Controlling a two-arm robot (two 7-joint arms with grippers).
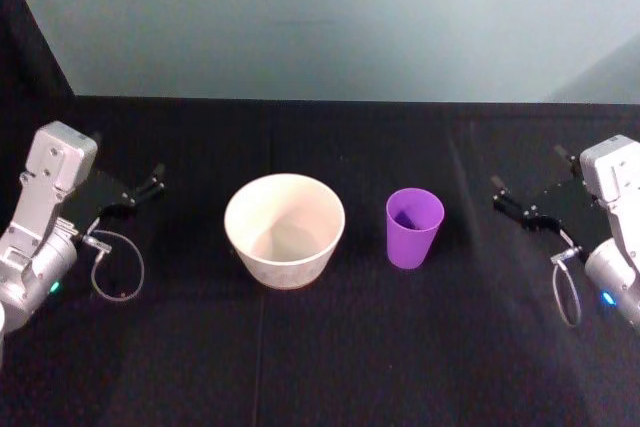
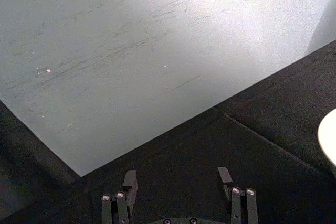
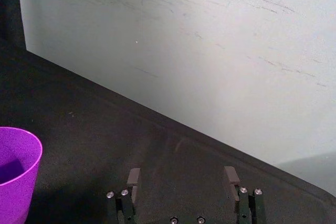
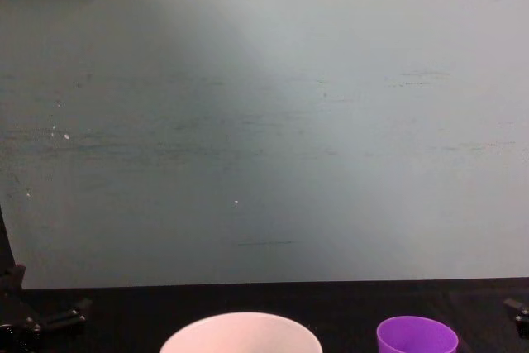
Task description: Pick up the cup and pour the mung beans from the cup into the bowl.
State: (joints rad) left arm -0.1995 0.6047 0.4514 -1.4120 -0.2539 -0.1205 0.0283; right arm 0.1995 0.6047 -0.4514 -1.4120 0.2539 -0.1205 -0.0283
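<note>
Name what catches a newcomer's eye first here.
The bright purple cup stands out against the black table, just right of the wide white bowl at centre. The left gripper and right gripper are open at the table's far sides, touching neither.

Right tool (image 3: 182,178) open, empty; purple cup (image 3: 14,169) beside.

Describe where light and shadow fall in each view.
Head view: the black table swallows light, the bowl is brightest, a shadow wedge darkens the wall's right edge. Left wrist view: beyond the open left gripper, glare whitens the wall and the bowl's rim. Right wrist view: right gripper open; the cup's inside is darker than its rim. Chest view: the wall dims leftward.
</note>
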